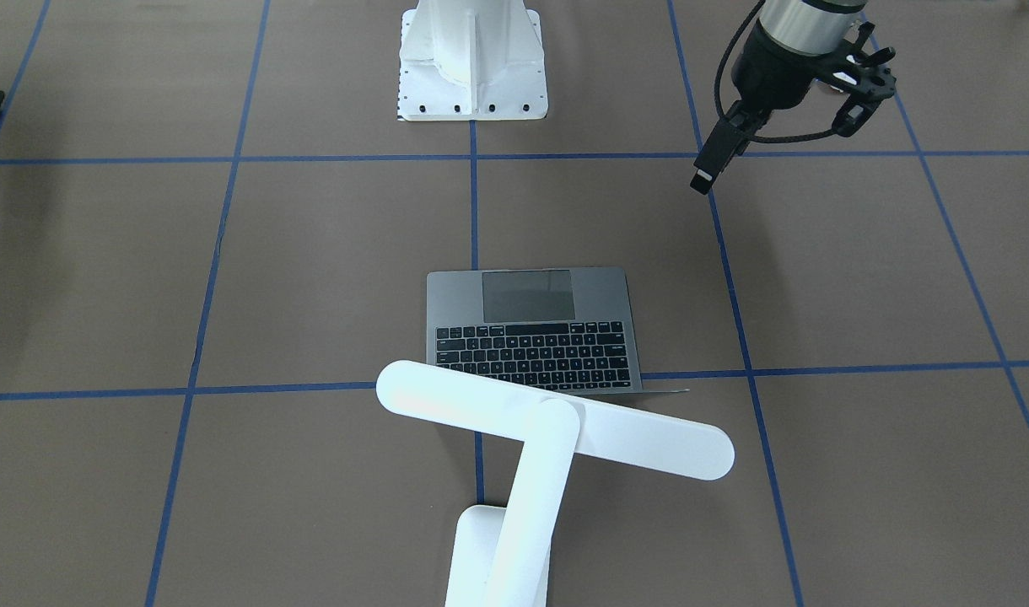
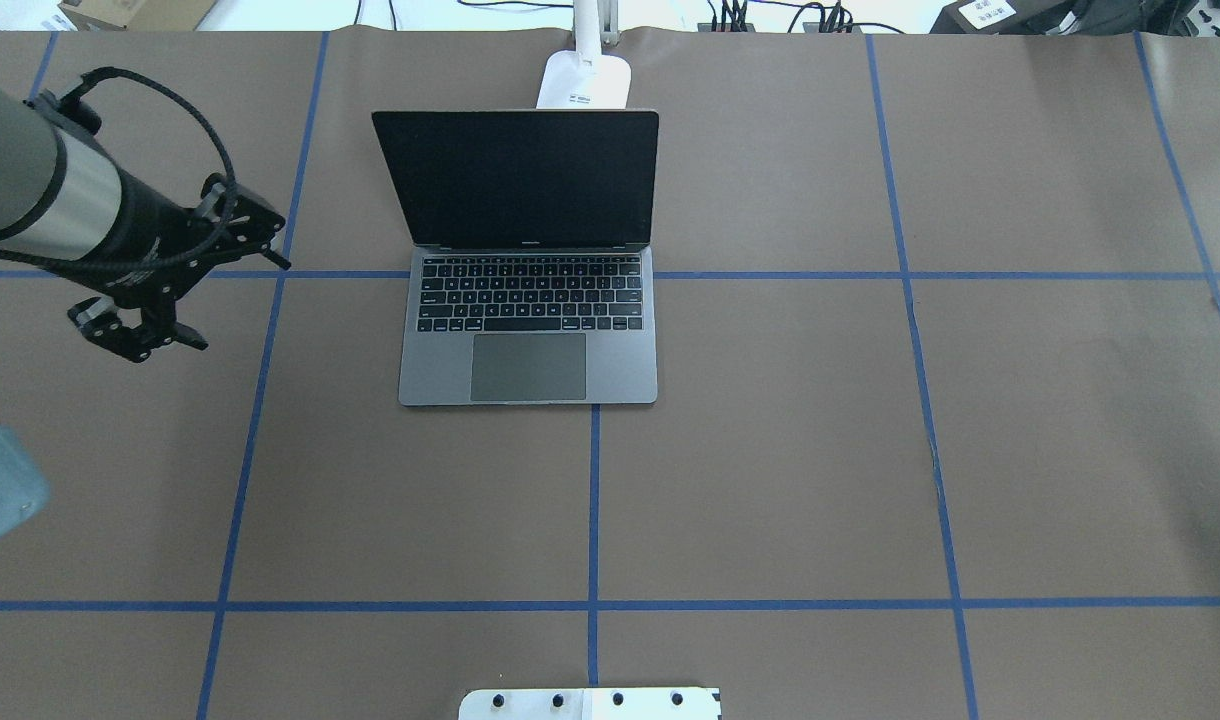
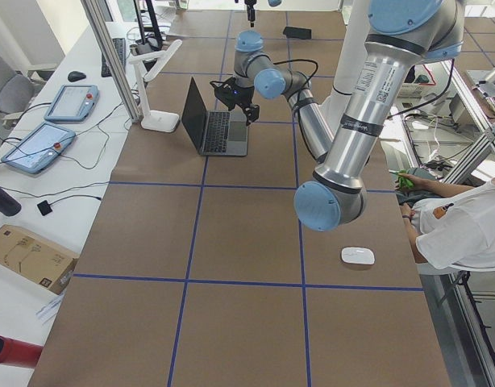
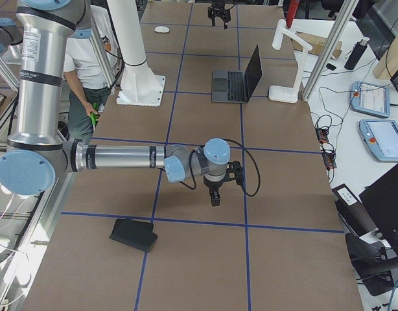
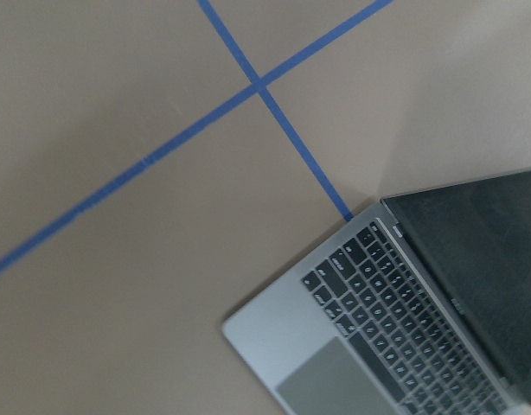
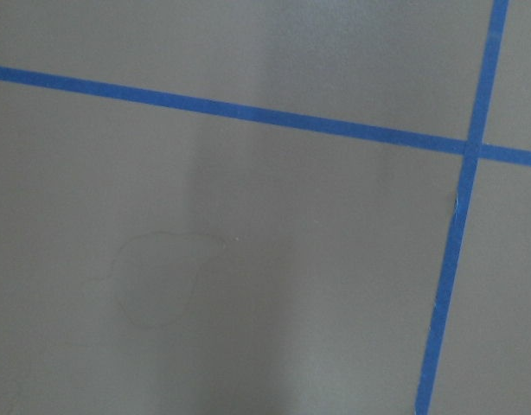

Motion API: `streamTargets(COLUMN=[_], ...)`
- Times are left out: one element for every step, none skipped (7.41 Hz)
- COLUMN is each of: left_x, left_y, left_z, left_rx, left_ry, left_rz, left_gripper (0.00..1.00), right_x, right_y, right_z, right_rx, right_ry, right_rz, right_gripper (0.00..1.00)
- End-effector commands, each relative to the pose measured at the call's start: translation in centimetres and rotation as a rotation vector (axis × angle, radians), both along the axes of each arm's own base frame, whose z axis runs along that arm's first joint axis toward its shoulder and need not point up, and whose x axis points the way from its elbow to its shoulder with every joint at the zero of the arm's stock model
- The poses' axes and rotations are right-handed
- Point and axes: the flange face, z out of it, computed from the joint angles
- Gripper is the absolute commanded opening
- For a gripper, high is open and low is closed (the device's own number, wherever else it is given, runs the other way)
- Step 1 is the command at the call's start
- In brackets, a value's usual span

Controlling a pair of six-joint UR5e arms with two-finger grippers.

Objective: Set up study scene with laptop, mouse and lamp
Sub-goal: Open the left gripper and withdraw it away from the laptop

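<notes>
Brown-papered worktop (image 2: 770, 450), gridded in blue tape, cluttered benches beyond it.

Far left end, near the robot-side edge: the mouse (image 3: 357, 256) lies alone, well apart from everything. A seated person (image 3: 465, 230) is just beyond that edge.

Left of centre: the left hand (image 2: 140, 340) hovers above bare paper beside the laptop, touching nothing. Its fingers look spread and it carries nothing.

Centre: the laptop (image 2: 530, 300) sits open with a dark screen, keyboard toward the robot. The lamp (image 1: 557, 430) stands just behind the lid, its bar head staying behind the screen.

Right of centre: the right hand (image 4: 214, 197) hangs low over empty paper. Cannot tell whether its fingers are parted or closed. A black mouse pad (image 4: 133, 234) lies nearby, toward the right end.

Judgement: laptop and lamp look placed; the mouse is not yet brought in.

Risks:
- The mouse is glossy, low and rounded, so a pinch set too high could squirt it sideways, perhaps off the near edge.
- A swing back past the laptop could clip the upright lid.
- The lamp is tall on a small base, so a knock to the lid or head could tip it.
</notes>
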Motion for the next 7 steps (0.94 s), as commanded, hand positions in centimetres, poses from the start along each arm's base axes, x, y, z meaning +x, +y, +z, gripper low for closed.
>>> streamTargets(left_x=[-3.2,-4.1,-5.7,-6.4,-7.9,-8.7,-8.7], left_y=[3.4,4.2,5.4,5.9,6.1,6.7,6.6], left_z=[2.3,3.2,3.7,3.9,4.2,4.0,3.7], left_rx=[0.2,0.298,0.357,0.361,0.408,0.469,0.477], left_ry=[-0.058,-0.086,-0.103,-0.107,-0.12,-0.13,-0.127], left_rz=[0.17,0.257,0.303,0.307,0.324,0.365,0.362], left_gripper=[0.99,0.99,0.99,0.99,0.99,0.99,0.99], right_x=[4.2,5.5,6.3,6.3,6.1,6.1,5.8], right_y=[4.0,5.6,6.9,8.7,10.8,12.1,14.1], right_z=[6.0,9.1,12.0,15.4,18.5,19.2,18.9], right_rx=[0.114,0.153,0.162,0.124,0.067,0.038,0.009], right_ry=[0.012,0.013,0.004,-0.081,-0.178,-0.249,-0.335], right_rz=[-0.139,-0.216,-0.273,-0.3,-0.292,-0.267,-0.241], right_gripper=[0.99,0.99,0.99,0.99,0.99,0.99,0.99])
